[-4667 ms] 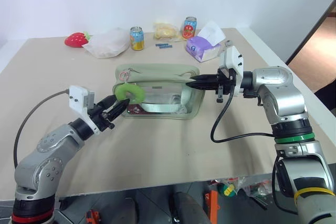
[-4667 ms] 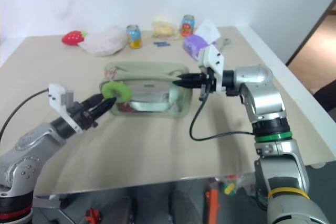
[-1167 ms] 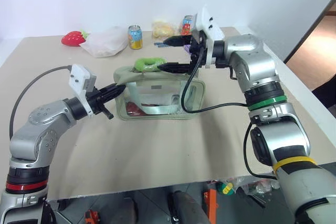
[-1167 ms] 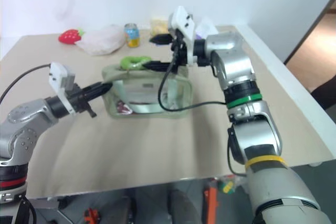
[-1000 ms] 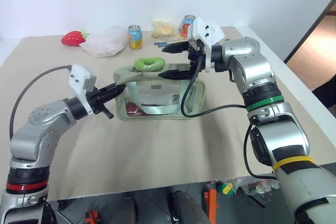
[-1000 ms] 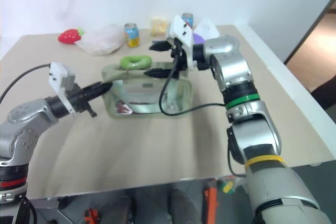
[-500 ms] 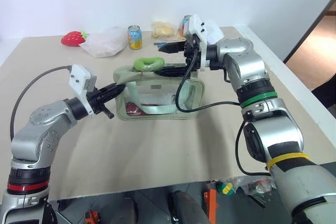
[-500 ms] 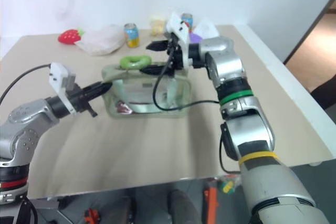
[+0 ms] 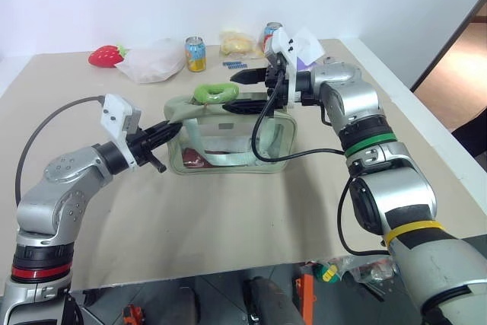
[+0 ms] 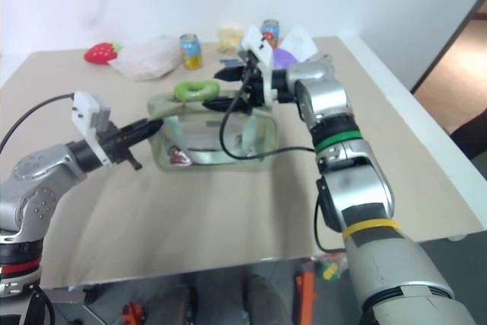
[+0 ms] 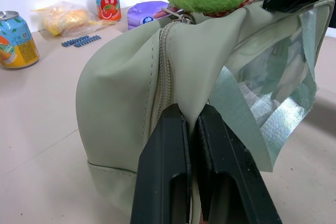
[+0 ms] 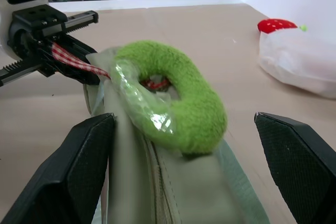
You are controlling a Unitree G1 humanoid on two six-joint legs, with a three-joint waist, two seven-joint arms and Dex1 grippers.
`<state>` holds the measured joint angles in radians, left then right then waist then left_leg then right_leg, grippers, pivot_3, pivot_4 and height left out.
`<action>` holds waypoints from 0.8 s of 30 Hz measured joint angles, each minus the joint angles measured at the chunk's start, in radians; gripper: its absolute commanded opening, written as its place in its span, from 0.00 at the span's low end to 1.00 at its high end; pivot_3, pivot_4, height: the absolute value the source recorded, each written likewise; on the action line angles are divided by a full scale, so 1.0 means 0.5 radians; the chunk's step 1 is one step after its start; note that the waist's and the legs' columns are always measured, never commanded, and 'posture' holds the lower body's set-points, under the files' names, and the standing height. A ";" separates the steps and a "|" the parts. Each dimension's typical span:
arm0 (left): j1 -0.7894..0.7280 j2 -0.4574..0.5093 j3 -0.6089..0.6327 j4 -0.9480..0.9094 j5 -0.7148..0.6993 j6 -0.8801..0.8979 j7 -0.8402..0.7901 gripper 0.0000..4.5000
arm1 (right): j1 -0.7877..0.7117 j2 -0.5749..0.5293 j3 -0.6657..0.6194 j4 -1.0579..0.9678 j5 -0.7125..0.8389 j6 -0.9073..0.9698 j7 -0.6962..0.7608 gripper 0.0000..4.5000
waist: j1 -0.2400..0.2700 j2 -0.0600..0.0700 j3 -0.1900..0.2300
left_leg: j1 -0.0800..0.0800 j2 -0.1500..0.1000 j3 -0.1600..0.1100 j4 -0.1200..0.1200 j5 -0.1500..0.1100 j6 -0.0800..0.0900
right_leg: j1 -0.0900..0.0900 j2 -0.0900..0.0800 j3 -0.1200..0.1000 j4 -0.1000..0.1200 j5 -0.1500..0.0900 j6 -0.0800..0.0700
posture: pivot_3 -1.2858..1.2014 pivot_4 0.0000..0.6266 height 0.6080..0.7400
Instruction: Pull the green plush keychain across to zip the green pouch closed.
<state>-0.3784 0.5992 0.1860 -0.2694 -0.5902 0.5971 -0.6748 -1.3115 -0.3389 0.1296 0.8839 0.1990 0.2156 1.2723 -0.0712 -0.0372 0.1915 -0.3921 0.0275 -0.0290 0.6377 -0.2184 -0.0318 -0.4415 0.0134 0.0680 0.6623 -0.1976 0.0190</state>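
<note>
Right gripper lining up on the keychain

The left gripper is pinching the green pouch's left end fabric, likely bracing it against the coming pull, while the right gripper, fingers spread wide, is straddling the green plush keychain lying atop the zipper, mid-desk, behind which a soda can is standing near the far edge

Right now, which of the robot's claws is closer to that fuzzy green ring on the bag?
The right. The right gripper stands open around the green plush keychain; the left gripper is shut on the green pouch at its left end.
</note>
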 measured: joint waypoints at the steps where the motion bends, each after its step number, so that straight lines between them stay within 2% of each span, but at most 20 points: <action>1: 0.004 0.000 0.000 -0.004 0.000 0.000 0.001 0.00 | -0.003 0.000 -0.013 0.013 0.001 0.005 -0.005 0.99 | 0.000 0.000 0.000 | 0.000 0.000 0.000 0.000 0.000 0.000 | 0.000 0.000 0.000 0.000 0.000 0.000 | 0.52 0.24 1.00; 17: 0.019 -0.002 -0.002 -0.033 -0.001 0.000 0.023 0.00 | -0.045 0.062 -0.091 0.045 0.002 0.094 0.012 0.99 | -0.001 0.000 0.000 | 0.000 0.000 0.000 0.000 0.000 0.000 | 0.000 0.000 0.000 0.000 0.000 0.000 | 0.52 0.24 1.00; 20: 0.020 -0.004 -0.002 -0.033 0.000 -0.001 0.023 0.00 | -0.039 0.080 -0.088 0.017 0.000 0.088 0.034 0.81 | -0.001 0.000 0.000 | 0.000 0.000 0.000 0.000 0.000 0.000 | 0.000 0.000 0.000 0.000 0.000 0.000 | 0.52 0.24 1.00; 24: 0.022 -0.006 -0.002 -0.033 0.000 -0.004 0.024 0.00 | -0.033 0.089 -0.087 0.005 -0.007 0.086 0.053 0.50 | -0.001 0.000 0.000 | 0.000 0.000 0.000 0.000 0.000 0.000 | 0.000 0.000 0.000 0.000 0.000 0.000 | 0.52 0.24 1.00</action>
<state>-0.3672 0.5965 0.1851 -0.2857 -0.5901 0.5953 -0.6630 -1.3280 -0.2945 0.0860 0.8864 0.1955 0.2584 1.2987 -0.0717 -0.0372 0.1915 -0.3921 0.0275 -0.0290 0.6377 -0.2184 -0.0318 -0.4415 0.0135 0.0679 0.6623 -0.1976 0.0190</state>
